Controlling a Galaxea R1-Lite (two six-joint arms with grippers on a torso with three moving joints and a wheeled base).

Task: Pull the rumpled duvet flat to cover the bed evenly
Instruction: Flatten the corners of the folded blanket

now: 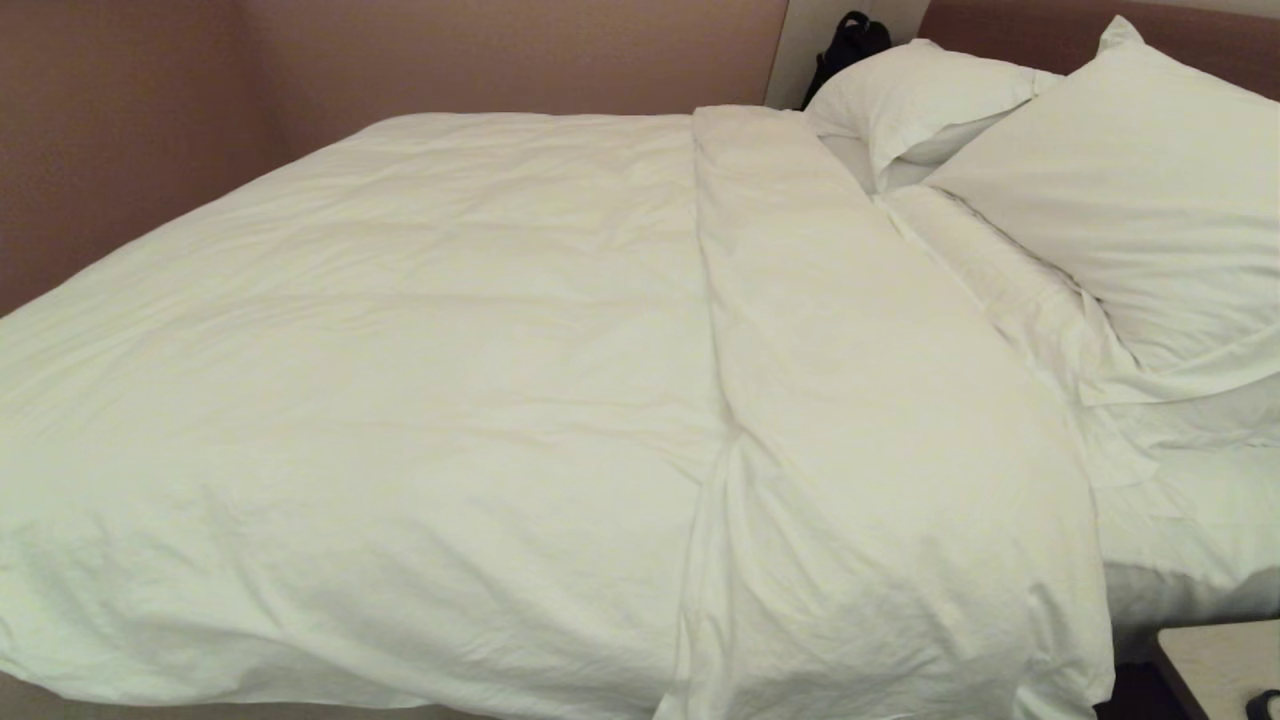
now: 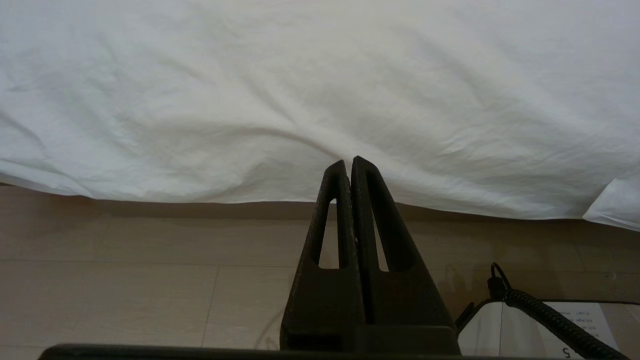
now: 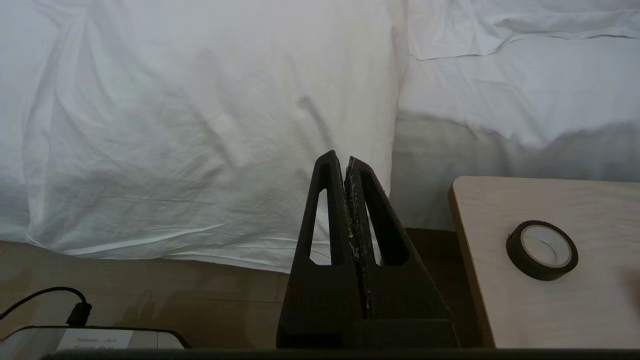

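Head view: duvet (image 1: 400,350) spread over bed (image 1: 1180,560), band folded back near pillows (image 1: 1120,190) | my left hand (image 2: 348,161) closed, empty | my right hand (image 3: 343,157) closed, empty

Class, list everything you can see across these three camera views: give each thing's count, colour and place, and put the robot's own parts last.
duvet: one, white, spread over the bed, top edge folded back near the pillows
bed: one, white sheet showing at the pillow end
pillows: two, white, propped at the head end
headboard: one, brownish, behind the pillows
black bag: one, behind the far pillow
side table: one, pale wood, beside the bed
tape roll: one, black, on the side table
floor: pale wood boards, below the duvet's hanging edge
left gripper: black, shut, facing the duvet's edge
right gripper: black, shut, facing the hanging duvet
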